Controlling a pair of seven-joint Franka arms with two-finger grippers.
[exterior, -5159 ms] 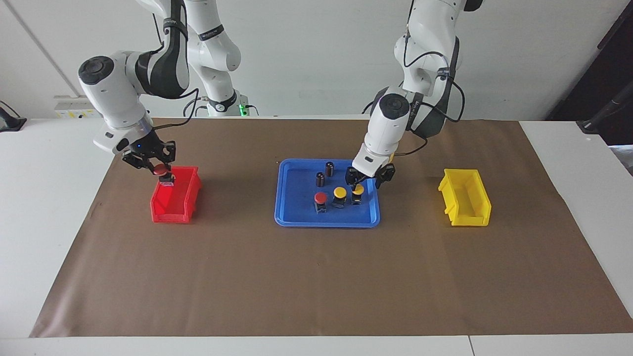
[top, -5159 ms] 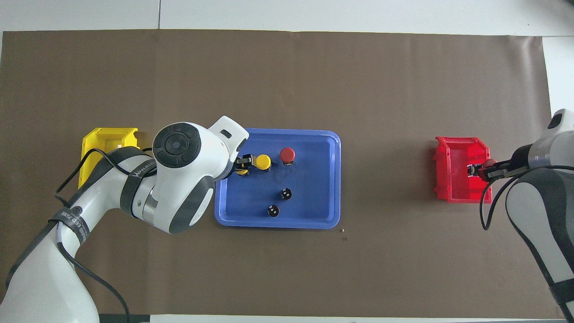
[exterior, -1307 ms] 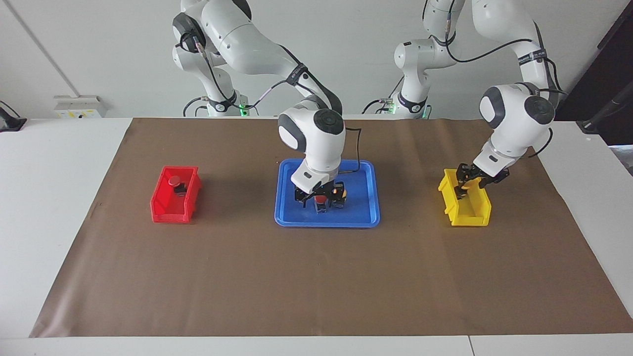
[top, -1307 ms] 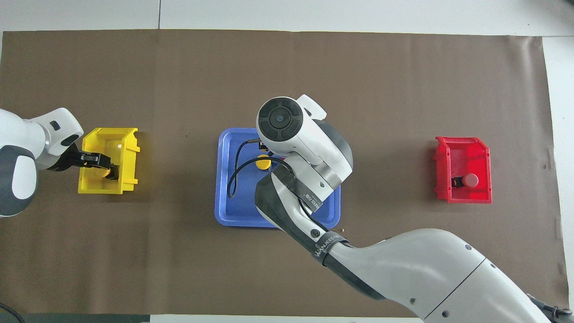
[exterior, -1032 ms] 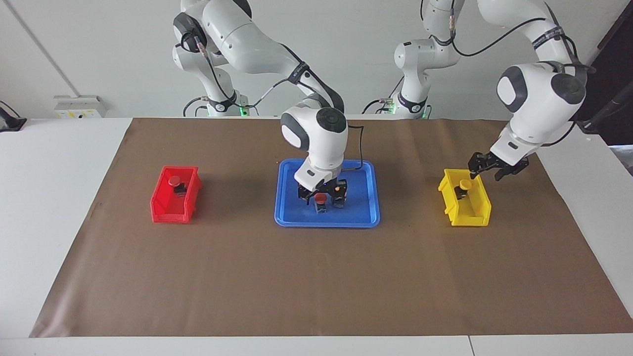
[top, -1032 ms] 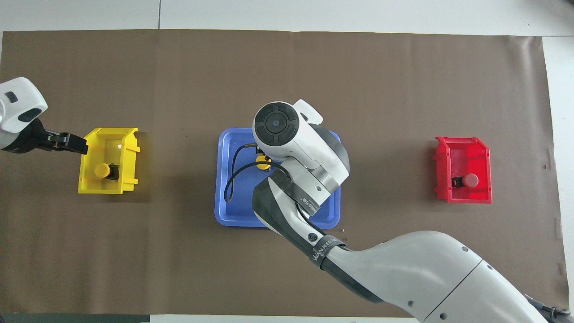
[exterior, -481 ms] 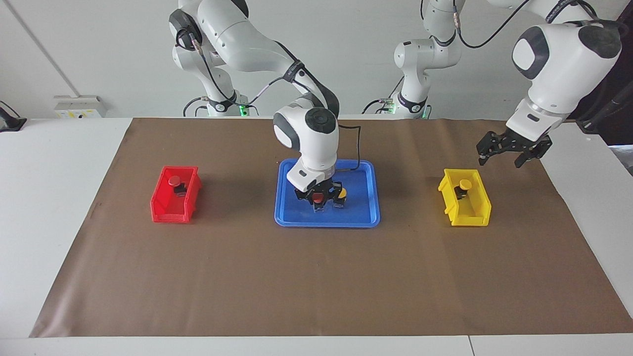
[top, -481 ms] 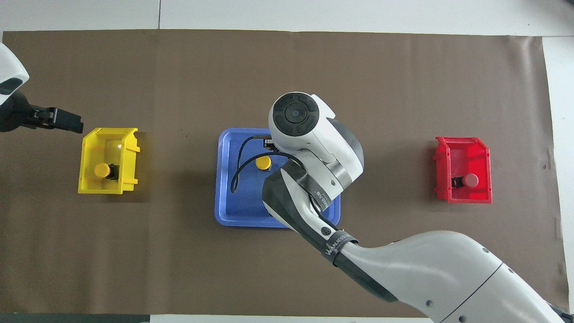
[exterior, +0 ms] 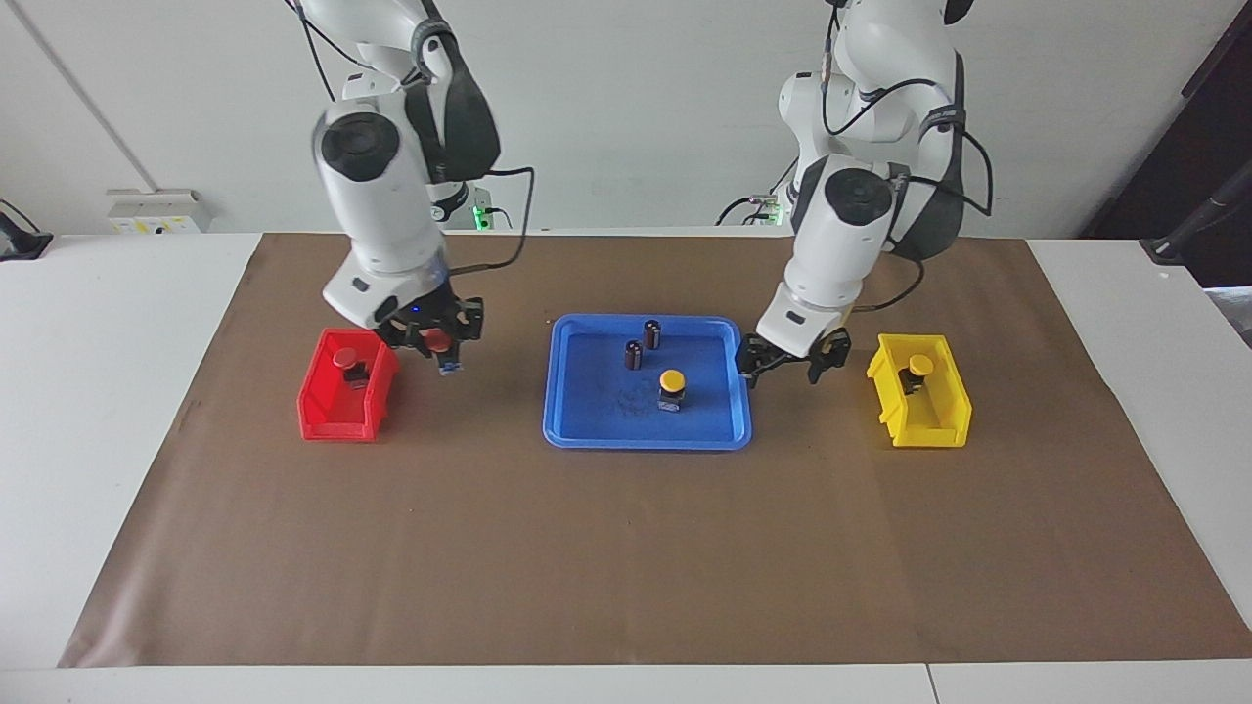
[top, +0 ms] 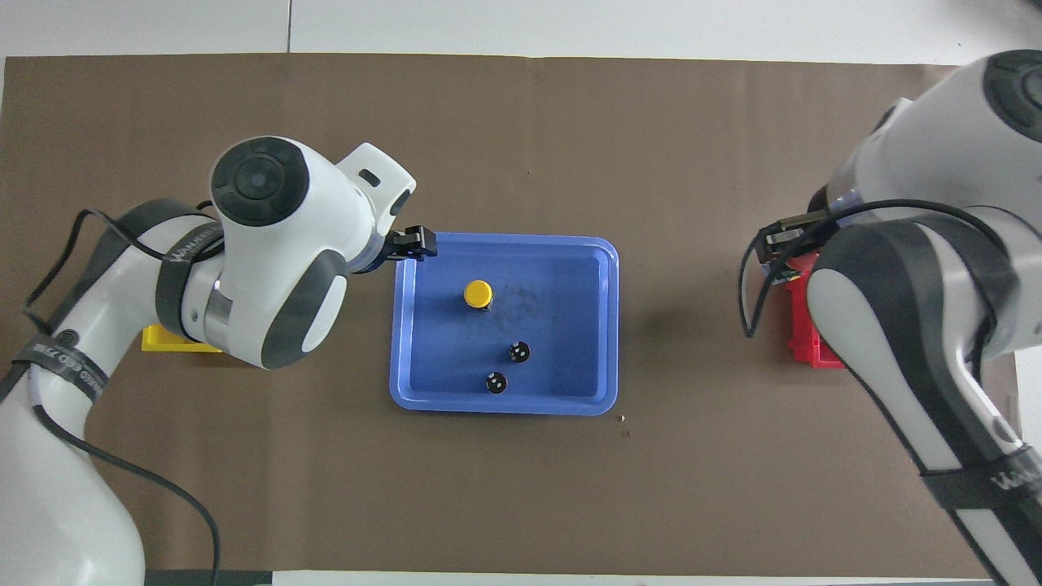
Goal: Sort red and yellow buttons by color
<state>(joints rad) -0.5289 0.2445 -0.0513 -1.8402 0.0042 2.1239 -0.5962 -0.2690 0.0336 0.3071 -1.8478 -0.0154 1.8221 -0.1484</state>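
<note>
My right gripper (exterior: 437, 344) is shut on a red button (exterior: 442, 342), up in the air beside the red bin (exterior: 333, 416), on the bin's side toward the tray. Another red button (exterior: 342, 359) lies in that bin. One yellow button (exterior: 671, 381) (top: 478, 294) stands upright in the blue tray (exterior: 587, 440) (top: 423, 391). A second yellow button (exterior: 917, 365) sits in the yellow bin (exterior: 929, 425). My left gripper (exterior: 782, 367) (top: 411, 242) hangs open and holds nothing, over the tray's edge toward the yellow bin.
Two small dark cylinders (exterior: 651, 332) (exterior: 634, 354) with silvery tops stand in the tray, nearer to the robots than the yellow button. In the overhead view my arms cover most of both bins. Brown paper covers the table.
My right gripper has lifted the red button out of the tray and carried it to beside the red bin. My left gripper has swung back from beside the yellow bin to the tray's edge.
</note>
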